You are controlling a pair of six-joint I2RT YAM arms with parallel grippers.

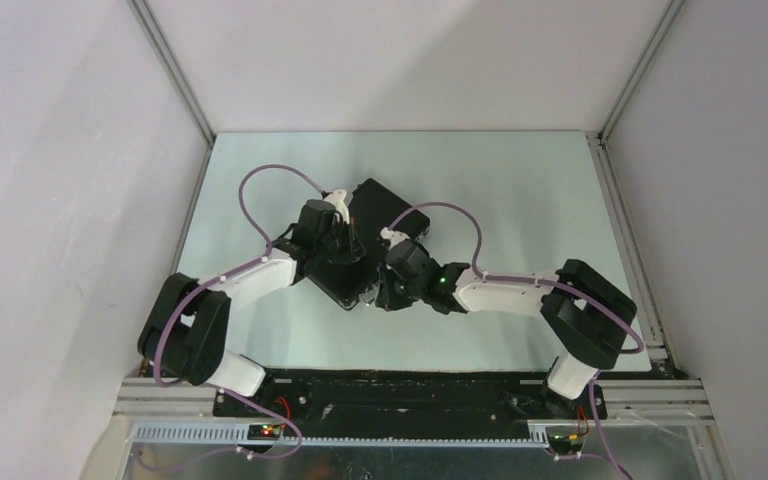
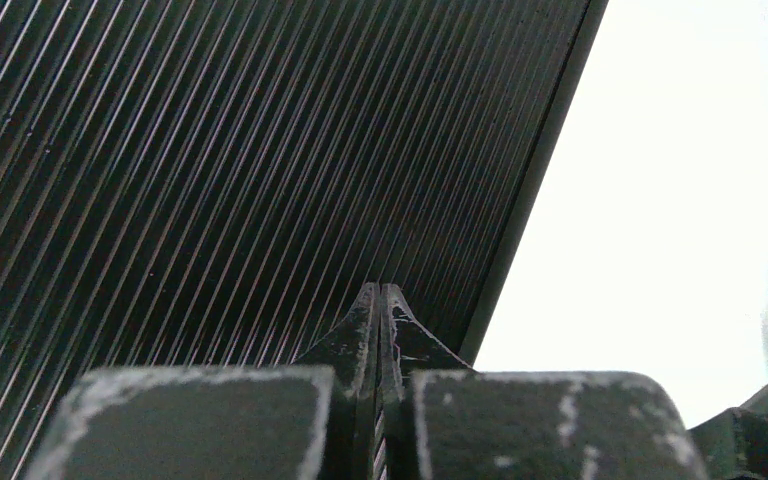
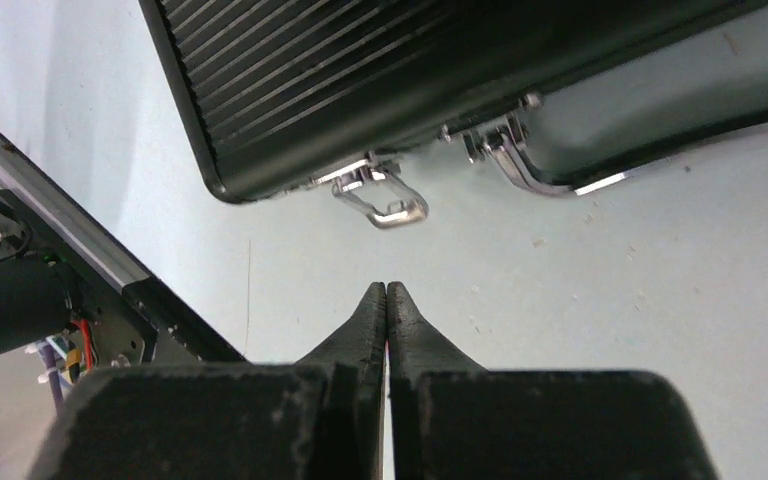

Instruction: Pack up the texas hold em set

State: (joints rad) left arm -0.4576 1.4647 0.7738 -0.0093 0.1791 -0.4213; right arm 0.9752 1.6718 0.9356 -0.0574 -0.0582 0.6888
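Case shut; one latch looks undone.
Top: the black case point(image 1: 375, 200) lies closed on the table point(image 1: 520, 200). Left wrist: left gripper point(image 2: 380, 300), pinched empty, over the ribbed lid point(image 2: 210, 180). Right wrist: right gripper point(image 3: 387, 298), pinched empty, faces a latch point(image 3: 382, 203) sticking out beside the handle point(image 3: 540, 175).

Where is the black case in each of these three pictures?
Top external: the black case lies mid-table, at an angle.
Left wrist: its ribbed lid fills the left and centre.
Right wrist: it runs across the top, silver latch at its edge.
Shared landmark: the pale table beside the case.
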